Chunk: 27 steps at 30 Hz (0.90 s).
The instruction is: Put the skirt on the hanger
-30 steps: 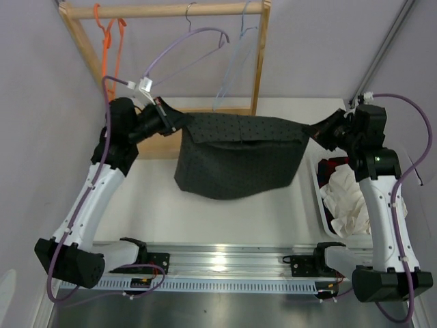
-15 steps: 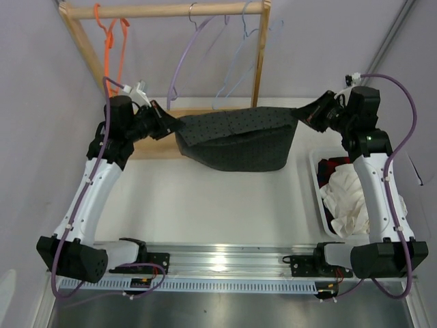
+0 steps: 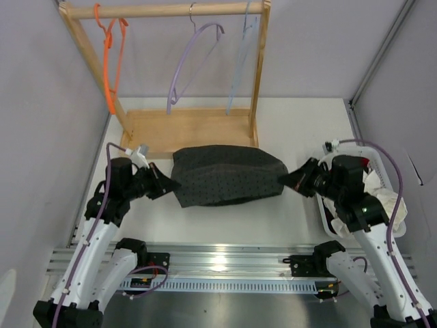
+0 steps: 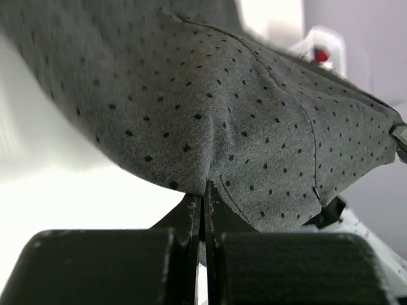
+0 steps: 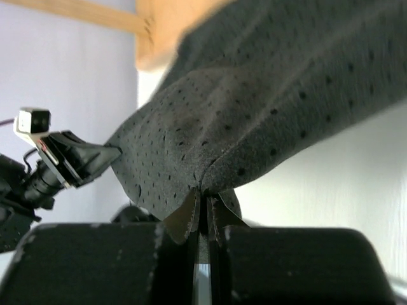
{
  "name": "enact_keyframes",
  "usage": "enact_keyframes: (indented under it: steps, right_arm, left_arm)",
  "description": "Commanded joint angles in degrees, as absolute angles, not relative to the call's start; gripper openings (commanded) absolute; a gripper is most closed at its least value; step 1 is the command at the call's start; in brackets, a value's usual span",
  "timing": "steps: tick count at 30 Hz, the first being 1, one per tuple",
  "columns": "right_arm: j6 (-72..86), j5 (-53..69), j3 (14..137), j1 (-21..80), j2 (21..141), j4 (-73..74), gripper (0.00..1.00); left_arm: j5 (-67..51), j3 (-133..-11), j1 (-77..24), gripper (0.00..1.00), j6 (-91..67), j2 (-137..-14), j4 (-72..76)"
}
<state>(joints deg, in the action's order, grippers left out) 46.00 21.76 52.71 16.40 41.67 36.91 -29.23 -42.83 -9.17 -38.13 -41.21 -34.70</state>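
One dotted charcoal skirt (image 3: pixel 225 174) was pinched by left gripper (image 3: pixel 166 186) and right gripper (image 3: pixel 287 183); beyond hung blue hanger (image 3: pixel 239 68), purple hanger (image 3: pixel 182 61), orange hanger (image 3: pixel 108 75).

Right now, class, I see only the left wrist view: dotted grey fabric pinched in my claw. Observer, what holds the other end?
Observer: The right claw is shut on the opposite end of the dark grey dotted fabric skirt.
Operator: And where must it go?
Observer: The thin light-blue wire hanger hangs bare, rightmost on the wooden rail, beyond the skirt.
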Motion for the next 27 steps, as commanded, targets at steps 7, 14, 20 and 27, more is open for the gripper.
enact_keyframes:
  steps: [7, 14, 20, 27]
  right_arm:
    - [54.7, 18.5, 36.6, 20.0, 31.7, 44.3, 0.00]
    - [51.4, 20.2, 37.0, 16.6, 50.4, 31.0, 0.00]
    - [49.1, 27.8, 44.0, 8.5, 69.0, 20.9, 0.00]
    - [47.7, 29.7, 56.1, 4.8, 75.4, 22.2, 0.00]
  left_arm:
    - [-26.8, -34.7, -8.5, 0.00, -41.9, -37.6, -42.1]
    - [-28.1, -34.0, -8.5, 0.00, -48.2, -53.6, -25.4]
    - [-34.0, -36.8, -7.9, 0.00, -51.3, -67.1, -15.8]
    - [-35.8, -46.3, -5.3, 0.00, -50.6, -70.2, -17.2]
